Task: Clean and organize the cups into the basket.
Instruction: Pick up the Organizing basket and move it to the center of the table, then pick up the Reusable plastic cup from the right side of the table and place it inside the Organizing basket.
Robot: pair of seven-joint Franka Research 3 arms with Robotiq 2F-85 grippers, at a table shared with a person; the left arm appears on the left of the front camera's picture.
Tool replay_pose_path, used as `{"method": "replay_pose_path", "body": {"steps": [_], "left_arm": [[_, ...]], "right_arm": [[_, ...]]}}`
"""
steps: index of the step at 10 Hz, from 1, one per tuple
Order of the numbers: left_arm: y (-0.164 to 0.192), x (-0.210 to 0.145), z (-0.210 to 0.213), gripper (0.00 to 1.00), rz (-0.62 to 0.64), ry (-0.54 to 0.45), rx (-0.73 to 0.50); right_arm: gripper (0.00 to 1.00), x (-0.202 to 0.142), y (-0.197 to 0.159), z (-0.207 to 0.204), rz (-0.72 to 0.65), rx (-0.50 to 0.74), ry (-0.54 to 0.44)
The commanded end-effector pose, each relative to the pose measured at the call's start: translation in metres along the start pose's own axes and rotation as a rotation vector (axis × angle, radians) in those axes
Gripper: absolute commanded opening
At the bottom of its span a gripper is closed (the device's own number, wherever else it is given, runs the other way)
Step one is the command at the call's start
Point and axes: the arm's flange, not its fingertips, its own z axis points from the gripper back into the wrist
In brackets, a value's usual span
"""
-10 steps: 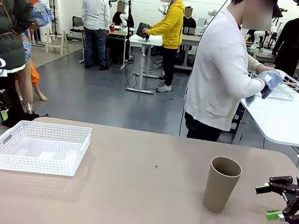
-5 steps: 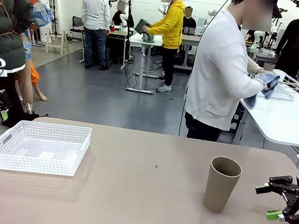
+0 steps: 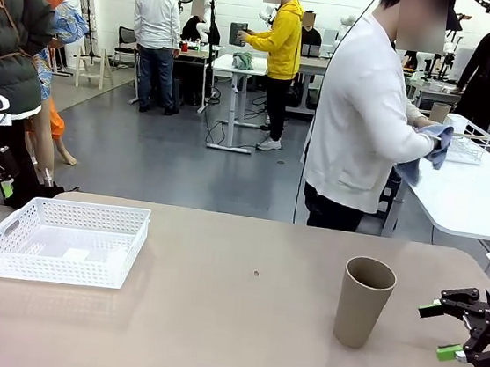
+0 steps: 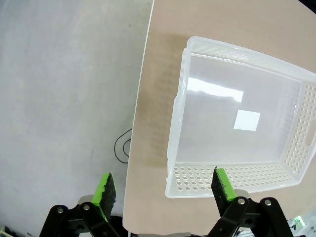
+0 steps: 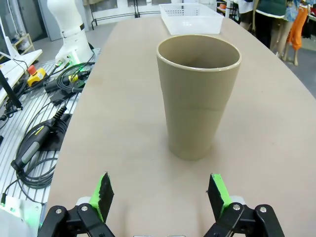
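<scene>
One tan-brown cup (image 3: 362, 301) stands upright and empty on the table at the right. My right gripper (image 3: 439, 329) is open, just to the right of it and apart from it, low over the table. In the right wrist view that cup (image 5: 197, 98) rises ahead of the open gripper (image 5: 160, 181), beyond the fingertips. The white lattice basket (image 3: 50, 266) sits empty at the table's left. My left gripper (image 4: 163, 178) hangs open by the basket's (image 4: 232, 173) far-left corner and the table's edge, holding nothing.
At the far side a person in a white top (image 3: 359, 117) stands turned to a white side table (image 3: 474, 196), working a blue cloth (image 3: 431, 143) in both hands beside a white wire basket (image 3: 471, 143). Cables and tools (image 5: 39, 138) lie off the table's edge by the right arm.
The person's hands with the blue cloth have shifted a little lower and left. Both grippers, the cup and the basket stay where they were.
</scene>
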Motion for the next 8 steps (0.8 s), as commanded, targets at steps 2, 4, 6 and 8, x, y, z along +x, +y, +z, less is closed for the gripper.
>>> {"method": "replay_pose_path", "body": {"steps": [2, 4, 6, 8], "left_arm": [[0.000, 0.000, 0.000, 1.00, 0.000, 0.000, 0.000], [-0.001, 0.002, -0.009, 1.00, -0.053, 0.028, -0.026], [-0.011, 0.016, -0.031, 1.00, -0.086, 0.083, -0.004], [-0.021, 0.028, -0.049, 1.00, -0.106, 0.113, -0.017]], "right_arm": [[1.00, 0.000, 0.000, 0.000, 0.000, 0.000, 0.000], [1.00, -0.005, -0.006, -0.008, -0.016, -0.039, -0.047], [1.00, -0.004, -0.007, -0.006, -0.008, -0.092, -0.101], [1.00, -0.009, -0.008, -0.010, -0.015, -0.115, -0.126]]}}
